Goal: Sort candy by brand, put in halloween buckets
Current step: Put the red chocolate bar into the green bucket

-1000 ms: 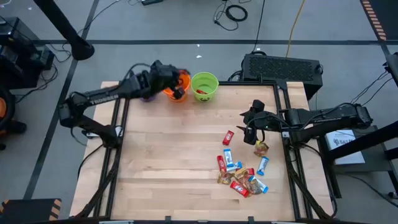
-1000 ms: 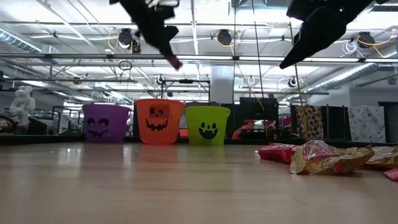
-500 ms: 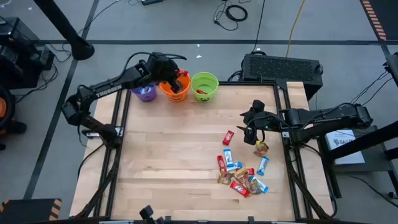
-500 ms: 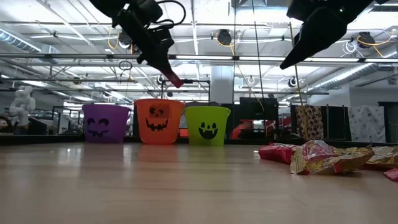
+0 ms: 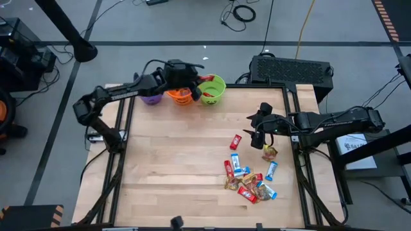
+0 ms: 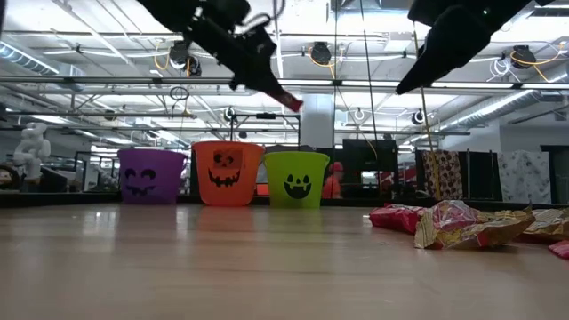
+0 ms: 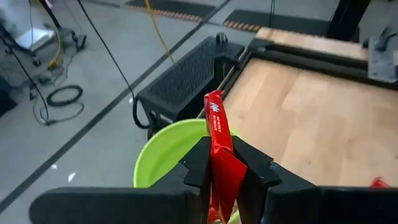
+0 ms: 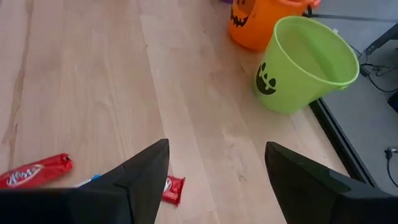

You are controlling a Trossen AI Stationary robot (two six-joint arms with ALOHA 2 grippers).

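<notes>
Three halloween buckets stand in a row at the table's far edge: purple [image 5: 151, 97], orange [image 5: 178, 97] and lime green [image 5: 214, 89]. My left gripper [image 5: 196, 88] hangs above them, over the green bucket's left rim [image 7: 163, 148], shut on a red candy bar [image 7: 216, 134]. The other candy lies in a loose pile [image 5: 249, 181] on the right half of the table, with a single red bar [image 5: 236, 141] a little apart. My right gripper [image 5: 257, 136] hovers open above the table just right of that red bar, with nothing between its fingers [image 8: 146, 171]. My left gripper pinches the red bar's near part [image 7: 222, 167] between its two fingers, the wrapper standing on edge. The fingers come from the table's left, slanting a little downward, and lie along the bar. Its free end [image 6: 288, 100] sticks out past the fingertips, over the green bucket.
A black box [image 5: 292, 69] sits beyond the table's far right corner. Bare wooden tabletop [image 5: 173, 160] stretches between the buckets and the pile. The table's dark frame rails [image 5: 297, 160] run along its sides.
My left gripper has carried the red bar along the far edge toward the table's right, from above the orange bucket to the green bucket's rim. It has sunk a little and turned as it went. The bar has stayed in the hold.
</notes>
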